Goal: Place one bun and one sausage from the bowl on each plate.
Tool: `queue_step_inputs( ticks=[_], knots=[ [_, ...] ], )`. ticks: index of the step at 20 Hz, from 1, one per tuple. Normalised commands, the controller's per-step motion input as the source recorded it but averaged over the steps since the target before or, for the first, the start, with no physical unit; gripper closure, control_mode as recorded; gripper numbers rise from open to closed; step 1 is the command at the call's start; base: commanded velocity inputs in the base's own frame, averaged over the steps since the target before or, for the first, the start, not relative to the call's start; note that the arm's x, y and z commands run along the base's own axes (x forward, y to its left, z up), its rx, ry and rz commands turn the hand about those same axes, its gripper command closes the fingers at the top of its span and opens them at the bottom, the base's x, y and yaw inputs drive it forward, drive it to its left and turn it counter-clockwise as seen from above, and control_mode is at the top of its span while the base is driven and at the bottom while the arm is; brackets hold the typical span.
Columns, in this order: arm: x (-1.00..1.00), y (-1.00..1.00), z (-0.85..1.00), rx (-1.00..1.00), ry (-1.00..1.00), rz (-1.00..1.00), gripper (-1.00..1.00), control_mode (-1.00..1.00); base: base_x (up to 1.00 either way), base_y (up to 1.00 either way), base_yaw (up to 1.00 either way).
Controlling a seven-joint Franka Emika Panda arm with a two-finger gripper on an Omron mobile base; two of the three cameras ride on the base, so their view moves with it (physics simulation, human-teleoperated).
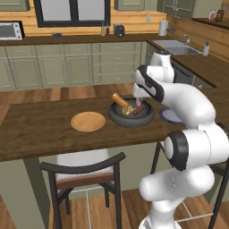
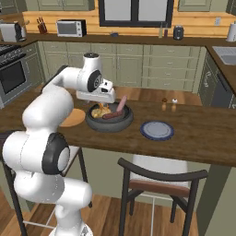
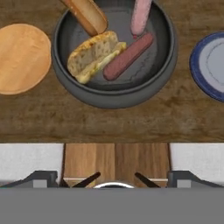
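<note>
Looking down through the hand camera, I see the wide, shallow, dark grey bowl [image 3: 114, 94] with its thick rim sitting on the dark brown wooden counter [image 3: 109, 122], and everything for the job is still inside it. A split golden-tan bun [image 3: 94, 54] lies tilted across the bowl's floor, its pale crumbly cut face turned up and a yellowish edge along one side. A second bun, a smooth orange-tan finger roll [image 3: 87, 15], leans against the far left wall of the bowl and pokes over its rim. Just beside the split bun, touching its edge, lies the dark red-brown sausage [image 3: 128, 56], a short thin cylinder set on a diagonal. The paler pink sausage [image 3: 141, 16] stands against the far wall, its lower end meeting the far tip of the dark one.

To the left of the bowl, near it but not touching, is the plain tan-orange round wooden plate [image 3: 22, 59], bare. To the right, also a little apart, sits the bluish-grey plate with a pale centre [image 3: 210, 65], likewise bare.

From the base cameras I see my gripper [image 2: 99, 105] raised at the bowl's near side, about centred left to right. Its two dark fingers [image 3: 43, 178] stand wide apart at the bottom of the hand view, holding nothing. A dark-framed chair with a pale seat [image 1: 82, 167] is tucked under the counter's near edge.
</note>
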Motion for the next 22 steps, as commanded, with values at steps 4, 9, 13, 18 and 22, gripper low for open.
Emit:
queue_step_inputs(
  ticks=[4, 9, 13, 18, 22],
  knots=[
    [1.0, -0.01, -0.43, 0.0, 0.0, -0.05, -1.0, -1.0, 0.0, 0.0, 0.0],
    [1.0, -0.23, -0.19, -0.03, 0.0, -0.12, -1.0, -1.0, 0.0, 0.0, 0.0],
    [1.0, -0.3, -0.24, -0.03, 0.0, -0.1, -1.0, -1.0, 0.0, 0.0, 0.0],
    [0.96, -0.14, -0.43, -0.03, 0.0, -0.04, -1.0, -1.0, 0.0, 0.0, 0.0],
    [0.86, 0.0, -0.49, -0.09, -0.01, -0.02, -1.0, -1.0, 0.0, 0.0, 0.0]
  ],
)
